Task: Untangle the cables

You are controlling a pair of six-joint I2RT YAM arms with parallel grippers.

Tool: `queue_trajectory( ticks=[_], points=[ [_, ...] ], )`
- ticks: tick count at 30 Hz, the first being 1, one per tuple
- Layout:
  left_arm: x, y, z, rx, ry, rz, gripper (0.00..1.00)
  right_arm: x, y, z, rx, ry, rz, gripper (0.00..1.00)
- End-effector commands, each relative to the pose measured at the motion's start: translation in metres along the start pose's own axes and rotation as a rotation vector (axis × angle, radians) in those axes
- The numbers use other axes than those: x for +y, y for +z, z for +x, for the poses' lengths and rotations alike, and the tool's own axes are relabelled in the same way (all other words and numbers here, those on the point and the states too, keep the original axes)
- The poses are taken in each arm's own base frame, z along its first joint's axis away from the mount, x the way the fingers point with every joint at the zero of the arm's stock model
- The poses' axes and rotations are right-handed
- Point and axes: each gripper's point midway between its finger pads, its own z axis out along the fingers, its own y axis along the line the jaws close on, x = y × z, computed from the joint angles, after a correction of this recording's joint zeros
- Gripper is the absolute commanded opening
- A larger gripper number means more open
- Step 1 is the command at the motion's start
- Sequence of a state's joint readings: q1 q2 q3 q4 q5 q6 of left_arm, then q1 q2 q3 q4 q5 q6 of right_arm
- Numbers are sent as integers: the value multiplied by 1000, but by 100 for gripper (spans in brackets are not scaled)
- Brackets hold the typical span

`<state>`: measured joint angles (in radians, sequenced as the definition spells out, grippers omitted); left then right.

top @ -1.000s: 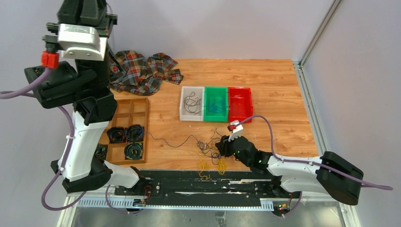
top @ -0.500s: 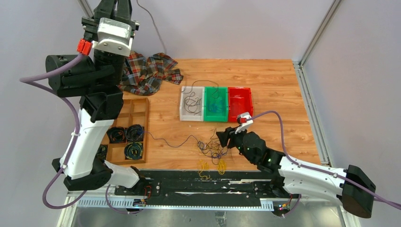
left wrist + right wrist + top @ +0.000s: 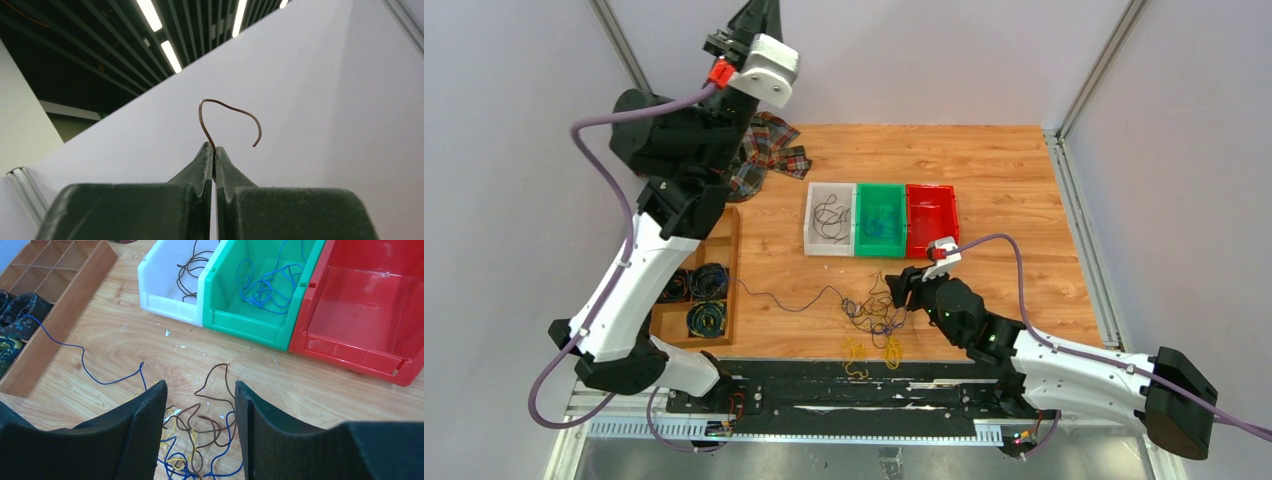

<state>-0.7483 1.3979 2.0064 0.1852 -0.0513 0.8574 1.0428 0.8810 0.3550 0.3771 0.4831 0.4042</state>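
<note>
Left gripper [image 3: 214, 150]: raised high, jaws pressed together on one brown cable [image 3: 227, 106], its end curling above the tips. Right gripper [image 3: 200, 388]: I see its jaws apart, low over the cables [image 3: 192, 450], which lie tangled on the table [image 3: 1004, 180] in front of the green bin [image 3: 250, 327].

Thin brown, blue and yellow cables [image 3: 871, 318] lie tangled near the wooden table's [image 3: 1024, 180] front edge.
</note>
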Motion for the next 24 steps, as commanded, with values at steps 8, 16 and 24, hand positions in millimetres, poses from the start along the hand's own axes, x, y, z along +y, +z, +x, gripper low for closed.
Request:
queue_trajectory(
  ticks=[8, 16, 24],
  points=[
    [-18, -7, 84, 149, 82, -3, 1, -10, -10, -13, -42, 17, 42, 52],
    [-62, -6, 122, 199, 71, 85, 1, -26, -20, -11, -56, 17, 89, 52],
    [-85, -3, 147, 244, 46, 109, 1, -39, -28, -9, -74, 20, 125, 52]
  ],
)
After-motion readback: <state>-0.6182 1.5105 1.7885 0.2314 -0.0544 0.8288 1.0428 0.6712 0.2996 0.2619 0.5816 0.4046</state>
